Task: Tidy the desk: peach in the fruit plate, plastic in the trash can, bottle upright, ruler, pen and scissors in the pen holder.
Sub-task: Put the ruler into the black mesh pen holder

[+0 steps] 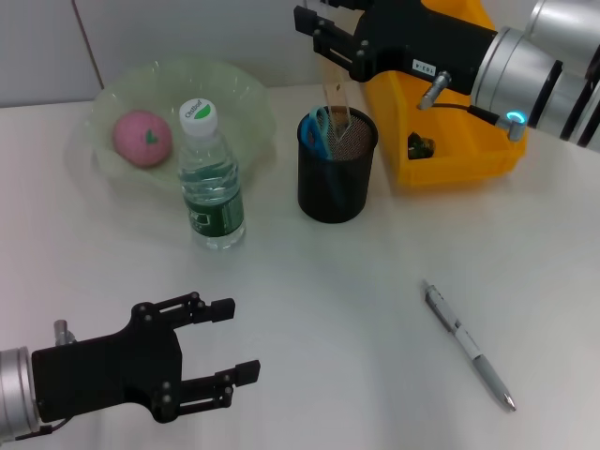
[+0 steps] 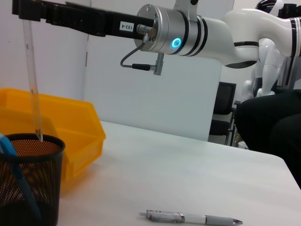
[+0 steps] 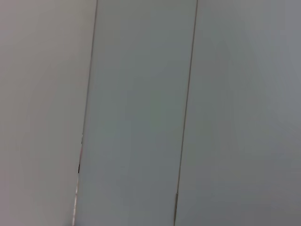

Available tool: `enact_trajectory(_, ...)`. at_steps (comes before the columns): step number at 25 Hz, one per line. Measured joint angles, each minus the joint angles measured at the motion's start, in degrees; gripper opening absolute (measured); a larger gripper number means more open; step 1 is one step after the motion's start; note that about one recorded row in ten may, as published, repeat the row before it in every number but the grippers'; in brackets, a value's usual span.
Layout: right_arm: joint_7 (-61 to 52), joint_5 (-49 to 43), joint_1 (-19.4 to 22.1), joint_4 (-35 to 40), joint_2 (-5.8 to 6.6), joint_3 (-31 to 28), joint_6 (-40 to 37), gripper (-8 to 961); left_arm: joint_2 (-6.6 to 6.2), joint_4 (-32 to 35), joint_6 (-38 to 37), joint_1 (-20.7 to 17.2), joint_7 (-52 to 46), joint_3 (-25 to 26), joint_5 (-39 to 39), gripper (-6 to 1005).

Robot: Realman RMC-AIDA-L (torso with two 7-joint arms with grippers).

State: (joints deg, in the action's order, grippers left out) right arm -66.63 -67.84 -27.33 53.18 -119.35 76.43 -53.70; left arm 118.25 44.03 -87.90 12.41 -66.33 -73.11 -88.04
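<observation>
Pen [image 1: 467, 347] lies on white desk [image 1: 356, 309] before grey wall [image 3: 141, 94].

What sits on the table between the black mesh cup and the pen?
Nothing: bare table separates the pen holder from the pen, as the head view shows.

1. I work in what looks like a robotics lab or test room: a plain white table [image 1: 375, 356] sits against bare, pale panelled walls [image 3: 141, 94].
2. Beyond my table stands another white robot body [image 2: 273, 37].
3. Black office chairs [image 2: 223, 110] wait by the wall.
4. A yellow plastic parts bin [image 1: 450, 131] sits on the table.
</observation>
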Motion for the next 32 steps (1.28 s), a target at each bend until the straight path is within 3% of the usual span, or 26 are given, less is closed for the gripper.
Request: enact_trajectory(32, 0.8, 0.0, -0.3, -1.0, 0.0, 0.1, -0.7, 378, 0.14, 0.0, -0.3, -0.2, -0.3, 0.0, 0.1, 754)
